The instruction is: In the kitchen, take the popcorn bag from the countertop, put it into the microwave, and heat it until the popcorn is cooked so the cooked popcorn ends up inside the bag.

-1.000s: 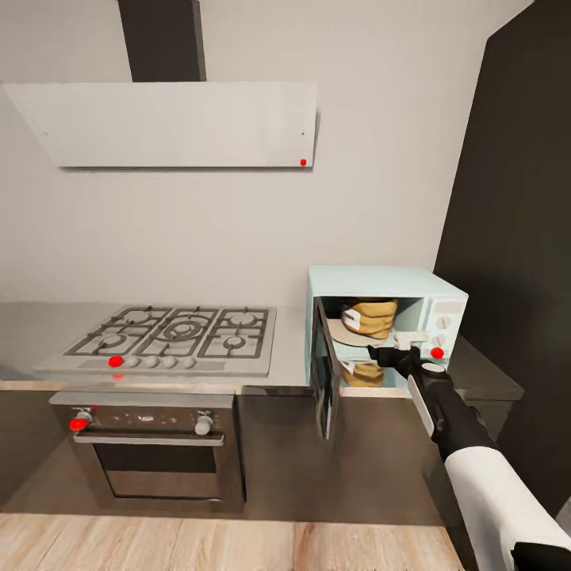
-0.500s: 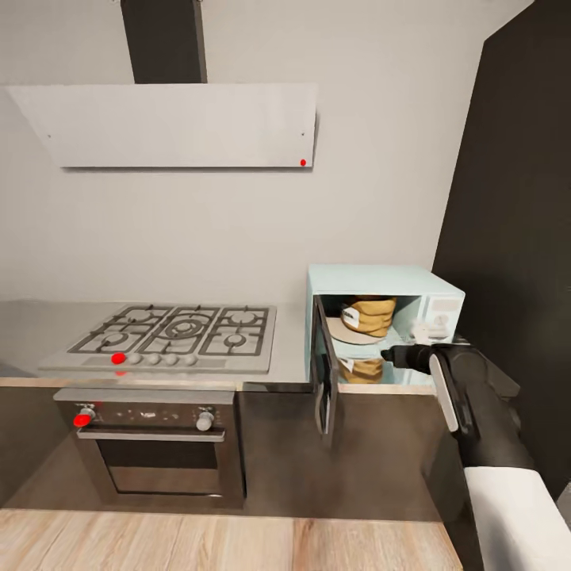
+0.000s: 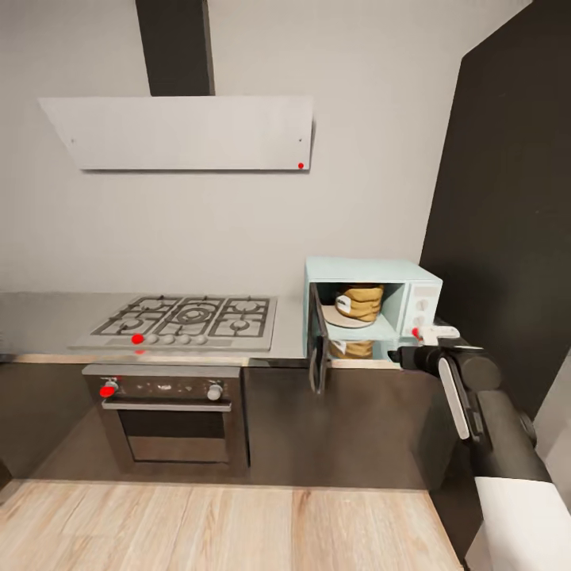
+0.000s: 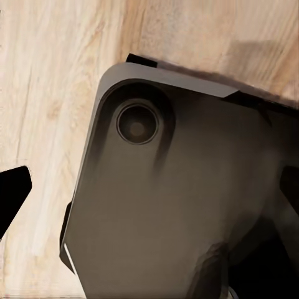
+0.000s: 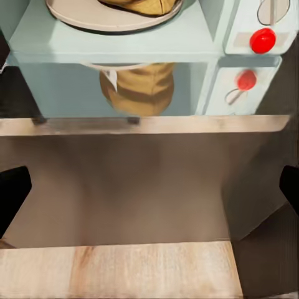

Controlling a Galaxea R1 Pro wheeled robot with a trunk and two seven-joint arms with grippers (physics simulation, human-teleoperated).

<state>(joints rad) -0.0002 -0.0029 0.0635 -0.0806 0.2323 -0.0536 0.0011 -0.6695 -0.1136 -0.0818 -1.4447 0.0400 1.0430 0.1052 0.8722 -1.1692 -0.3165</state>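
Observation:
The mint-blue microwave [image 3: 373, 277] stands on the grey countertop [image 3: 289, 337], its dark door [image 3: 319, 349] swung open to the left. Inside, the orange-brown popcorn bag [image 3: 358, 301] sits upright on the round turntable plate [image 5: 93, 18]. The popcorn is hidden in the bag. My right gripper [image 3: 400, 357] hovers in front of the microwave's knob panel [image 3: 420, 305], apart from it, open and holding nothing. In the right wrist view its fingertips [image 5: 12, 199] stand wide apart below the red knob [image 5: 262, 40]. My left gripper [image 4: 149, 193] hangs open over my dark base.
A steel gas hob [image 3: 186, 317] and a built-in oven [image 3: 170, 412] lie left of the microwave, under a white hood [image 3: 186, 131]. A tall dark panel [image 3: 507, 198] rises at the right. Wood floor [image 3: 222, 523] spreads in front of the cabinets.
The whole picture has shifted and the kitchen looks smaller, so the camera has backed away. My right gripper has drawn out from the microwave's opening toward the panel side.

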